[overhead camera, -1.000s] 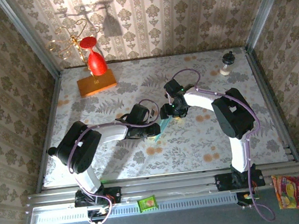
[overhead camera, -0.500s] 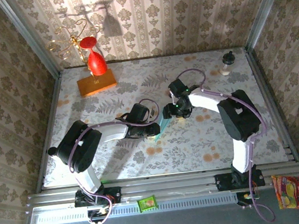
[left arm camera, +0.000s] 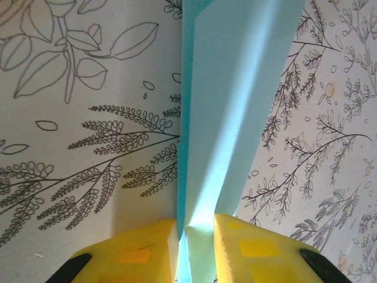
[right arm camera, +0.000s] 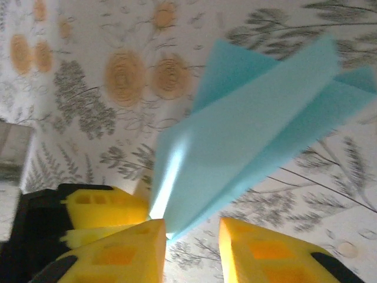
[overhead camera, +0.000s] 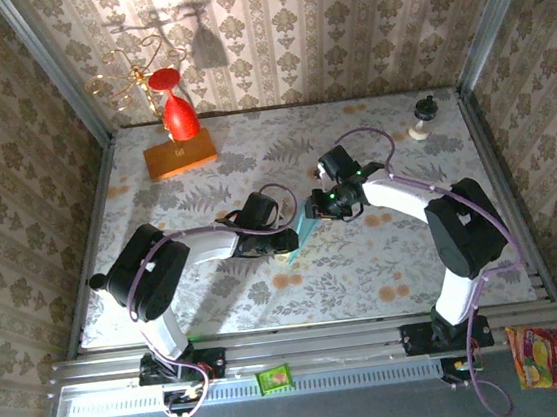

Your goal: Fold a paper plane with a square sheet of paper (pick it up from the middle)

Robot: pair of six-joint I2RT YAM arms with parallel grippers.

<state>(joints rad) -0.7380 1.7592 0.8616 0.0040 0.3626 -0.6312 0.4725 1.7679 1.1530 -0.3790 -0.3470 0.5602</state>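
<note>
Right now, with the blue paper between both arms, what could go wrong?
The jaws of the right gripper are above the paper plane with nothing between them; closing may miss or crumple it.
The jaws of the left gripper pinch one end, so pulling apart could tear or unfold it.

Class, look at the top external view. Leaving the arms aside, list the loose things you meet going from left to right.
orange block → green packet → paper plane → small dark-topped item → candy bag
</note>
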